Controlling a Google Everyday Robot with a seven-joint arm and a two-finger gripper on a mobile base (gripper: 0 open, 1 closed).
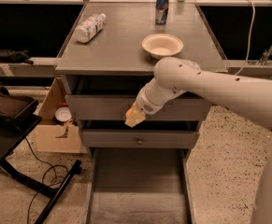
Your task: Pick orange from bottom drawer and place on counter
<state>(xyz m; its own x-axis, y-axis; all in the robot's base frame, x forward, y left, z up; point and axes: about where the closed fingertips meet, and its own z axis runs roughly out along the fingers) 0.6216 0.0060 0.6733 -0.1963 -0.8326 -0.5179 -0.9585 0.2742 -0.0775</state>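
My gripper [134, 117] hangs in front of the grey cabinet, level with the top drawer [98, 107] and just below the near edge of the tabletop [121, 50]. My cream fingers [137, 120] are pinched on the orange [129, 112], which shows as a small bright patch at their left side.

The bottom drawer [135, 181] stands pulled out toward the near side, its flat floor bare. By my reading, the pick is done: the fruit is out of the drawer and clear of it, in the air and well above the tray. What is left is to lift it over the tabletop's near lip, set it on a bare patch of the grey surface and let go. The near left part looks the roomiest spot.

The count: one orange, one gripper and three drawers, the lowest one open and the middle drawer [107, 138] showing one round knob [139, 141]. On the tabletop are one cream bowl [162, 45] near the right, one can [161, 7] upright at the far edge, and one plastic bottle [89, 28] lying on its side at the far left. One cardboard box [51, 125] sits on the floor left of the cabinet.
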